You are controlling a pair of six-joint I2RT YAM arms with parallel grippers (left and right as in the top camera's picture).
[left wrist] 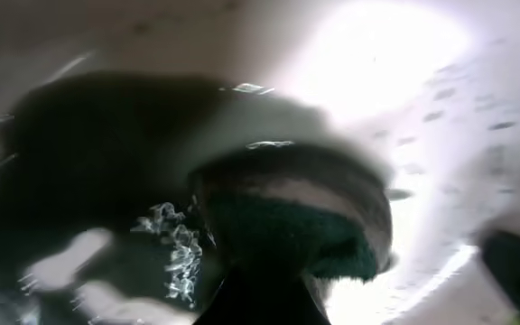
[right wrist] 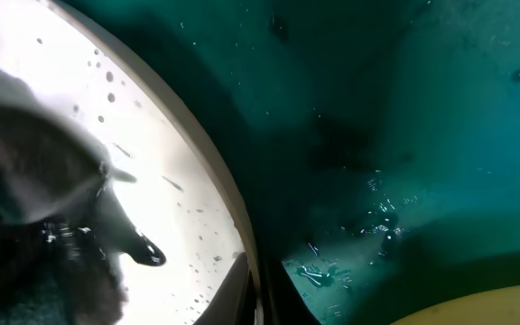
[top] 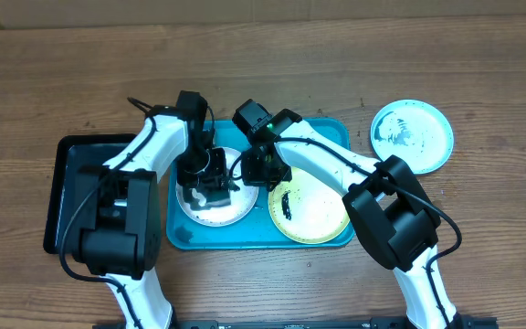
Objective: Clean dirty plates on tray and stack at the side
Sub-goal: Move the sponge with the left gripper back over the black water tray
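The white plate (top: 233, 211) lies on the left half of the turquoise tray (top: 329, 137), speckled with small dark spots (right wrist: 152, 135). My left gripper (top: 205, 187) hangs over it, shut on a green-faced sponge (left wrist: 287, 226) that presses on the plate (left wrist: 395, 54). My right gripper (top: 257, 170) is shut on this plate's right rim, one finger on each side (right wrist: 258, 293). The yellow-green plate (top: 313, 210), dark smears on its left part, lies on the tray's right half (right wrist: 495, 309). A light blue plate (top: 412, 135) with dark smears rests on the table beyond the tray's right end.
A black tray (top: 76, 174) lies just left of the turquoise tray, under the left arm. Wet streaks show on the turquoise tray's floor (right wrist: 422, 108). Both arms cross over the tray's middle, close to each other.
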